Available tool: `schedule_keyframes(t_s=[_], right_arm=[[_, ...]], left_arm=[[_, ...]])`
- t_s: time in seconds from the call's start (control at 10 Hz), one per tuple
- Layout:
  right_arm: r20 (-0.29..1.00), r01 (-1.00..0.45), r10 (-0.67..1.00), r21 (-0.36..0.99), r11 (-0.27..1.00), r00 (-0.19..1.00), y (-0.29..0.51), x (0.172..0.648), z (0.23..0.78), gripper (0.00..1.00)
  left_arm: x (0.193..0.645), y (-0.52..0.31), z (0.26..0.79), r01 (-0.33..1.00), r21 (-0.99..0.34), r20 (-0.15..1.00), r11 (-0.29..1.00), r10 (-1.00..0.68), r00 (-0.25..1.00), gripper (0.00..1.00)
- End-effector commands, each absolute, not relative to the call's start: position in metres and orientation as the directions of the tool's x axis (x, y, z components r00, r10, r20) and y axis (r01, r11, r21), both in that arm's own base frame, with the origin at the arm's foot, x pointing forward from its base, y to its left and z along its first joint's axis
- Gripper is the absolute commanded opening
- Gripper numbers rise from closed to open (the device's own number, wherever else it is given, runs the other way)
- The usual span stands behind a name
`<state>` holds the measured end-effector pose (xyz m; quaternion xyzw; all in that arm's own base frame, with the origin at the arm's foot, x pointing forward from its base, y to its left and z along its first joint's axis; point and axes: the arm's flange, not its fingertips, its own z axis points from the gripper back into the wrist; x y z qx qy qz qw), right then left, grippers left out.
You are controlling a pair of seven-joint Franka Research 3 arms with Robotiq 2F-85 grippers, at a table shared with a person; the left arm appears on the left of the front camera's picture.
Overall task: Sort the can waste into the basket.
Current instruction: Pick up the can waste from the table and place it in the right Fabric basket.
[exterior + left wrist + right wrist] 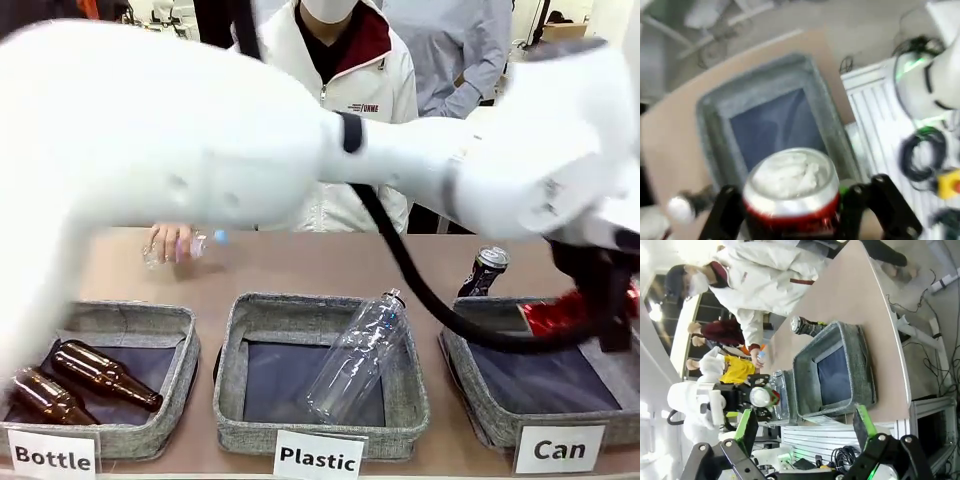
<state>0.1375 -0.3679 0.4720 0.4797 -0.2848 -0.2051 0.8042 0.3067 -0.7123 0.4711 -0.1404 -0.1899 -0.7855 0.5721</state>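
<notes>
My left arm reaches across to the right, and its gripper [592, 318] is shut on the crushed shiny red can [553, 316] just above the grey basket [490, 420] carded "Can". In the left wrist view the red can [790, 192] sits between the black fingers [725, 210], silver top up, over the basket's dark floor [772, 122]. The dark can [485, 271] stands upright on the table behind the basket's far left corner, also seen as the dark can [802, 326]. My right gripper [806, 426] hangs open off to the side, nothing between its green pads.
The middle basket [232, 400], carded "Plastic", holds a clear bottle [358, 356]. The left basket [185, 375], carded "Bottle", holds two brown bottles [100, 375]. A person stands across the table, one hand [168, 243] on a plastic bottle.
</notes>
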Motion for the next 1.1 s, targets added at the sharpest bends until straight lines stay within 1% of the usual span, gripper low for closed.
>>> schedule_keyframes(t_s=[0.0,0.2,0.3,0.4,0.5,0.6,0.7,0.8,1.0], right_arm=[[0.266,0.068,-0.584,0.872,0.486,0.767,-0.355,0.135,0.476,1.0],[0.266,0.068,-0.584,0.872,0.486,0.767,-0.355,0.135,0.476,1.0],[0.266,0.068,-0.584,0.872,0.486,0.767,-0.355,0.135,0.476,1.0],[0.266,0.068,-0.584,0.872,0.486,0.767,-0.355,0.135,0.476,1.0],[0.266,0.068,-0.584,0.872,0.486,0.767,-0.355,0.135,0.476,1.0],[0.266,0.068,-0.584,0.872,0.486,0.767,-0.355,0.135,0.476,1.0],[0.266,0.068,-0.584,0.872,0.486,0.767,-0.355,0.135,0.476,1.0],[0.266,0.068,-0.584,0.872,0.486,0.767,-0.355,0.135,0.476,1.0],[0.266,0.068,-0.584,0.872,0.486,0.767,-0.355,0.135,0.476,1.0]], left_arm=[[0.328,-0.787,0.49,0.939,0.177,0.381,-0.295,-0.859,-0.342,0.0],[0.328,-0.817,0.47,0.93,0.193,0.319,-0.313,-0.876,-0.362,0.0],[0.332,-0.825,0.469,0.937,0.175,0.317,-0.301,-0.884,-0.343,0.0],[0.337,-0.826,0.47,0.939,0.166,0.303,-0.3,-0.891,-0.339,0.58],[0.342,-0.823,0.474,0.941,0.161,0.294,-0.298,-0.895,-0.334,0.58],[0.343,-0.82,0.475,0.941,0.167,0.291,-0.295,-0.897,-0.333,1.0],[0.341,-0.819,0.476,0.942,0.172,0.293,-0.288,-0.898,-0.328,0.6],[0.341,-0.816,0.478,0.94,0.177,0.295,-0.291,-0.896,-0.333,1.0],[0.341,-0.809,0.48,0.942,0.175,0.305,-0.286,-0.894,-0.328,1.0]])
